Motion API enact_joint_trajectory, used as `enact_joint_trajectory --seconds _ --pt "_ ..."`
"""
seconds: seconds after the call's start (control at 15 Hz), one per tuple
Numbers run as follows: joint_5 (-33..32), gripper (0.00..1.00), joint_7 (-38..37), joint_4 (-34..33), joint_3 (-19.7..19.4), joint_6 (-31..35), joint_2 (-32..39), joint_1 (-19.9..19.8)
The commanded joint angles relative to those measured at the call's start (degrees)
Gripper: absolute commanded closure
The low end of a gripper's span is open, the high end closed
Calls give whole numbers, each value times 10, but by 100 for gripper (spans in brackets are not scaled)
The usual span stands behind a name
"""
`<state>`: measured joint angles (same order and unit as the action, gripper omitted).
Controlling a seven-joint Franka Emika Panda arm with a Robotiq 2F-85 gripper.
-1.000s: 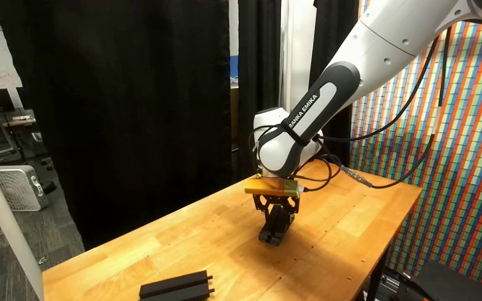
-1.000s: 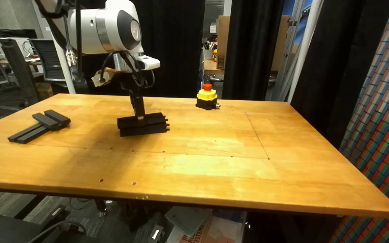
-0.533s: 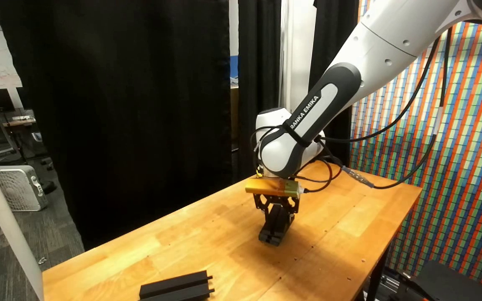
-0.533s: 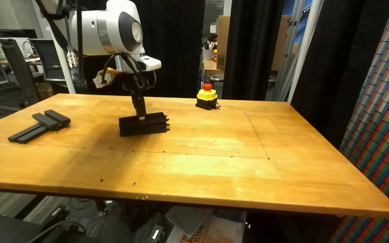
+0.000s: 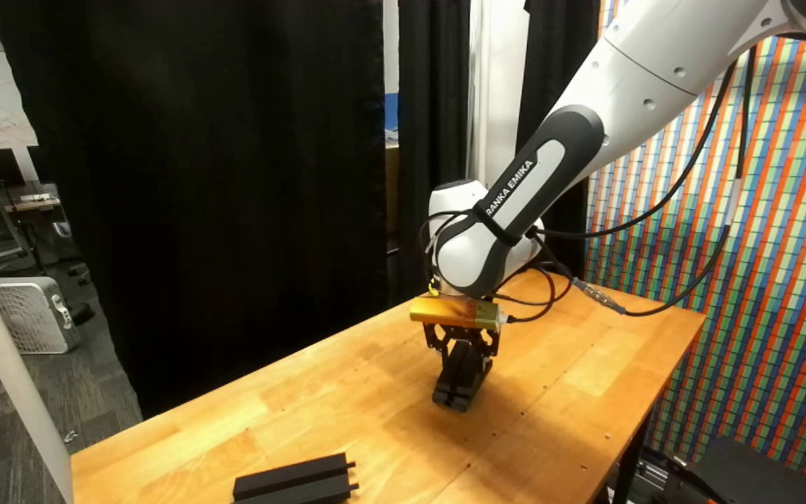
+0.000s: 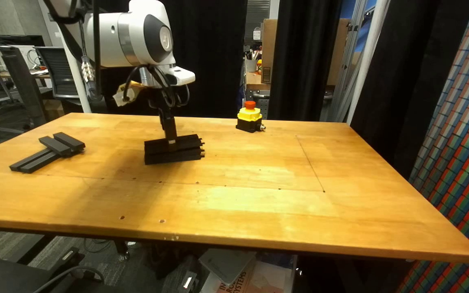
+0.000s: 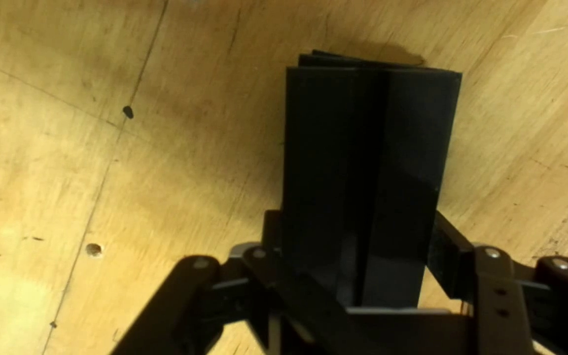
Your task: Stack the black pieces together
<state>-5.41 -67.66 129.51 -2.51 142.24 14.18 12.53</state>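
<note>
One arm (image 5: 609,98), one pincer (image 7: 360,241), one counter (image 6: 259,203), one red-and-yellow button (image 6: 250,115) and one white fan (image 5: 29,315) are visible. Four black pieces (image 6: 55,145) show in the loose pile (image 6: 69,141), at least three in the stack (image 7: 328,158); exact count there unclear.

Bright glare on the tabletop (image 6: 275,169); broad soft shadow (image 6: 114,179)

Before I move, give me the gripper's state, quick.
Gripper: closed, holding black blocks by their sides; how many it grips can't be told.
</note>
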Motion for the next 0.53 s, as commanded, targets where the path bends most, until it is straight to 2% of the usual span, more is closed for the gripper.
enact_joint_trajectory --seconds 0.0,0.13,0.2,0.33,0.47 --pt "8 55 -4 12 11 16 -13 -12" --pt "13 55 -4 12 12 17 -12 -14" --pt "16 7 -3 12 12 17 -11 -14" --pt "21 2 -2 12 13 19 -10 -16" --pt "27 0 -1 13 15 23 -10 -18"
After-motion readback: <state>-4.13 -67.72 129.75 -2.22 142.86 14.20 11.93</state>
